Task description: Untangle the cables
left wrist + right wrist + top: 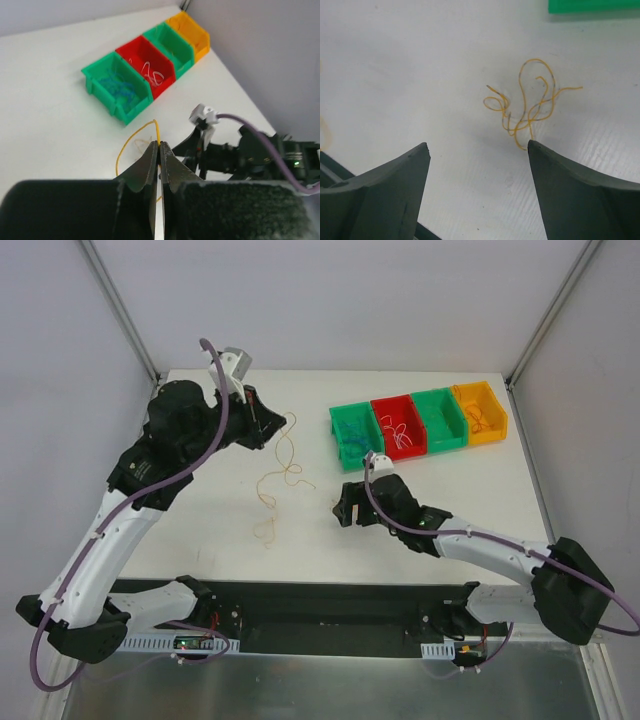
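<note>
Two arms work over a white table (330, 555). The left gripper (160, 145) is raised above the left part of the table, its two fingers pressed together on one yellow wire (158, 131). The wire rises in a loop just beyond the fingertips. From above, this wire hangs in loose bends from the left gripper (262, 420) down to the table.

Where it reaches the table lies a small knot of yellow wires (527, 107), a few thin strands looped over one another. How many strands are in it cannot be told, nor whether the held wire is part of it. One more small curl (265, 532) lies nearer the arms' bases, close below the knot.

The right gripper (477, 145) sits low over the middle of the table with its two fingers wide apart and nothing between them. The knot lies just beyond its fingertips, apart from both.

Four bins stand side by side in one row at the far right of the table:
- One green bin (95, 75) holds blue wires (117, 90).
- One red bin (131, 49) holds white wires (152, 75).
- A second green bin (172, 47) stands next.
- One yellow bin (197, 32) ends the row, with thin strands in it seen from above.
</note>
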